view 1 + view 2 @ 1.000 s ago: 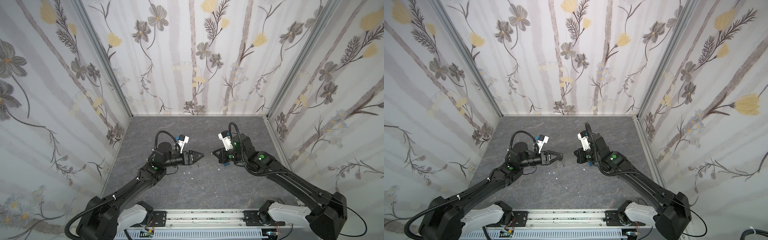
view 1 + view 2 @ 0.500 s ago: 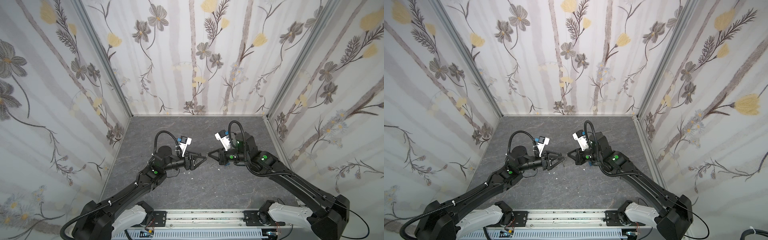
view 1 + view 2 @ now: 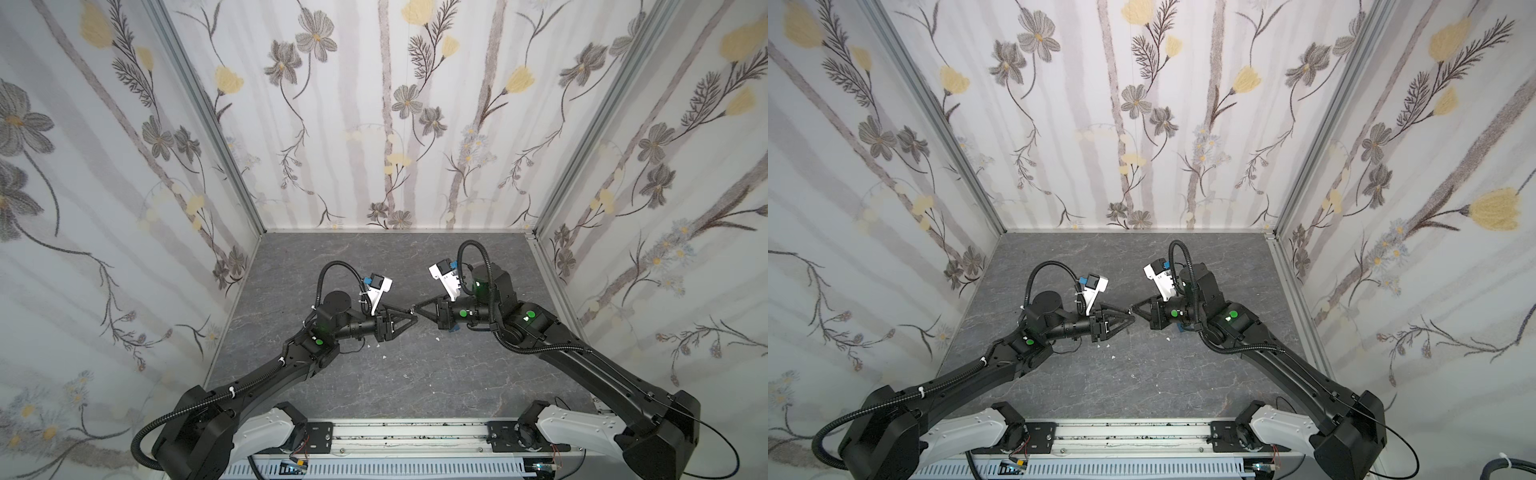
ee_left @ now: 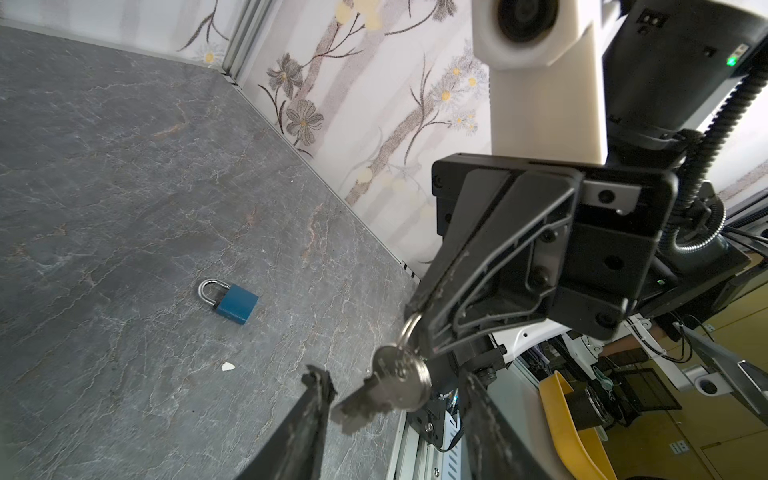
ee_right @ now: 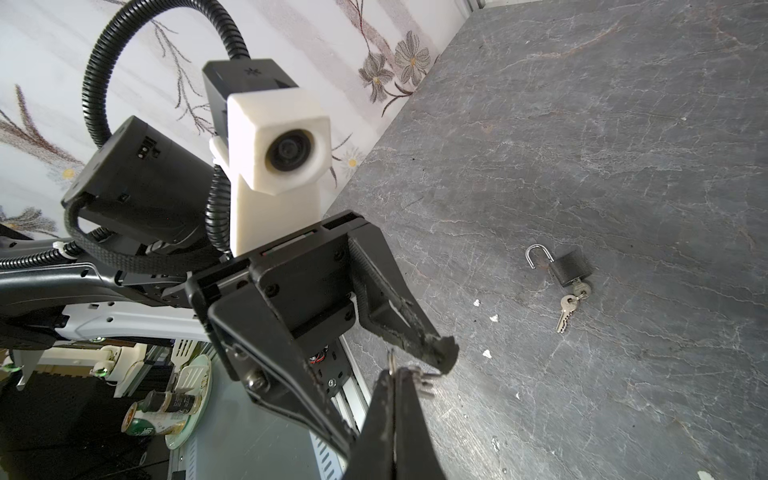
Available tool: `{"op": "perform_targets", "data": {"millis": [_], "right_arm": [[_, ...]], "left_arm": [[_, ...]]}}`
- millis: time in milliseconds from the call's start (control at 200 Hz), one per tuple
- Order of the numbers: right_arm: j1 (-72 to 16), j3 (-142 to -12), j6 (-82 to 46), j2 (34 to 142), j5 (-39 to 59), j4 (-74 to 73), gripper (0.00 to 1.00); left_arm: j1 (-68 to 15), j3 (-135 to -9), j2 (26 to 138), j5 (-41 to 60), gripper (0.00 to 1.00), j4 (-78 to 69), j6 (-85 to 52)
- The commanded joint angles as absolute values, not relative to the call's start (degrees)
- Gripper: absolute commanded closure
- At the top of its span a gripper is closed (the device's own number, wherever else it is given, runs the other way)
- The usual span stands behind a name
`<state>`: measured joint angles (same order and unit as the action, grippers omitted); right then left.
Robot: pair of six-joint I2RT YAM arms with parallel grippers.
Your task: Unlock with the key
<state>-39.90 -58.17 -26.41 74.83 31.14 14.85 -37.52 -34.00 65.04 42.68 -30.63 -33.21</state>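
Flowered wallpaper boxes in the grey, marbled worktop (image 3: 374, 266), and over its middle my two arms meet tip to tip. I read this as the handover step. The right end effector (image 4: 417, 309) has its jaws pressed together on the key ring (image 4: 409, 332), and the key (image 4: 384, 392) hangs from it in the air, blade slanting down. The left end effector (image 4: 395, 380) is spread, with one finger on each side of the key. From the left wrist camera I see a gap on both sides, so nothing is gripped there yet. The blue padlock (image 4: 230, 301) lies flat on the worktop with its shackle shut, well apart from the key. A black padlock (image 5: 571, 268) shows in the right wrist view, also on the worktop, its shackle open and its own keys in the slot, so I take the blue one as my target. Next, I judge, the left jaws must come together squarely on the key's flat head, not the blade, before the right lets go of the ring. The key dangles freely, so a skewed pinch would leave the blade off line. I cannot tell which way the blue padlock's keyhole faces.
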Motion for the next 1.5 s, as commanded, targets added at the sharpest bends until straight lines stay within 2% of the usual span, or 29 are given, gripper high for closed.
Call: {"op": "perform_targets", "data": {"millis": [0,85,265,505,694,834,939,1049,1099,1159,1309,1494], "right_arm": [[-39.92,-58.09,-26.45,74.84,31.92,11.99,1.00],[-39.91,-58.10,-26.46,74.76,31.82,11.95,1.00],[-39.89,-57.90,-26.50,74.51,31.29,11.98,1.00],[-39.54,-57.91,-26.54,74.19,30.87,11.96,1.00],[-39.03,-57.91,-26.67,73.75,30.45,11.98,1.00],[-38.72,-57.87,-26.63,73.52,30.48,11.96,1.00],[-38.67,-57.88,-26.61,73.58,30.71,12.00,1.00],[-38.67,-57.85,-26.63,73.63,30.77,11.91,1.00],[-38.62,-57.88,-26.61,73.57,30.78,11.88,1.00],[-38.64,-57.84,-26.63,73.56,30.76,11.95,1.00],[-38.52,-57.66,-26.60,73.57,30.68,11.96,1.00],[-38.33,-56.91,-26.50,73.22,30.95,11.34,1.00]], "left_arm": [[-37.53,-34.63,65.13,44.10,0.54,-33.14,-33.77],[-37.57,-34.61,65.17,44.42,0.56,-33.33,-33.84],[-37.71,-34.73,65.21,44.75,0.71,-32.33,-34.26],[-37.71,-34.71,64.78,44.67,0.84,-30.85,-34.13],[-37.65,-34.97,64.34,44.23,0.87,-28.87,-33.75],[-37.75,-34.90,63.73,43.55,0.82,-27.32,-33.31],[-37.63,-34.94,63.38,43.41,0.86,-26.79,-33.03],[-37.71,-35.37,63.37,43.17,0.98,-26.22,-32.46],[-37.63,-35.65,63.37,42.87,0.97,-25.71,-32.32],[-37.64,-35.99,63.37,42.54,0.91,-24.78,-31.97],[-37.64,-36.30,63.42,42.69,0.97,-23.78,-31.64],[-37.63,-36.49,63.46,42.66,0.91,-22.36,-31.20]]}}
